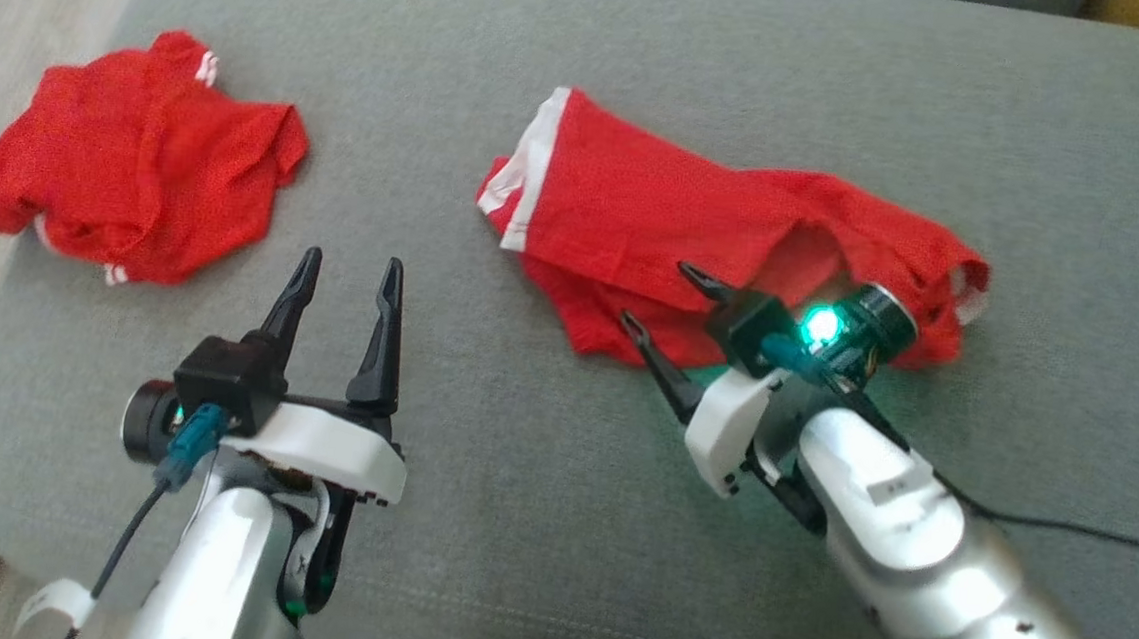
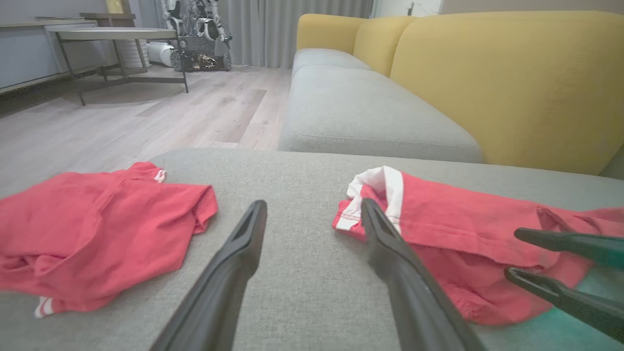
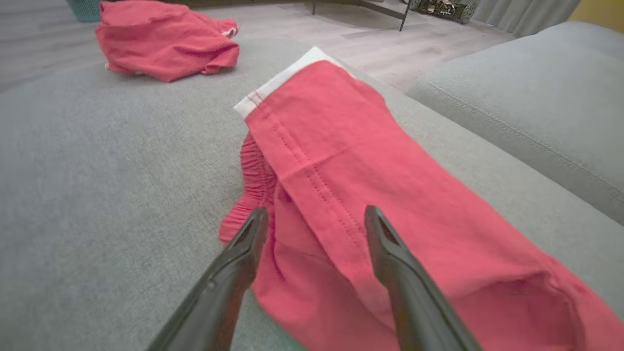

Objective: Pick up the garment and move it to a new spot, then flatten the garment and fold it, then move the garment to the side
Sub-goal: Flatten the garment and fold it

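Garment (image 1: 697, 218), red with white trim, is seen lying rumpled on the grey cushion (image 1: 538, 478), right of centre. The right pincer (image 1: 653, 293) is spread at its near edge with nothing pinched. The left pincer (image 1: 352, 259) is spread over bare cushion. The pick-up is judged to be still ahead, and closing on a fold is called for next. Part of the cloth is hidden behind the right wrist, and fingertip contact cannot be told.

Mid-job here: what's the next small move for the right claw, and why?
Probably lower the right claw slightly and close it on the near edge of the red garment beneath it: it stands open over that folded edge, gripping nothing. The left claw is open over bare grey cushion.
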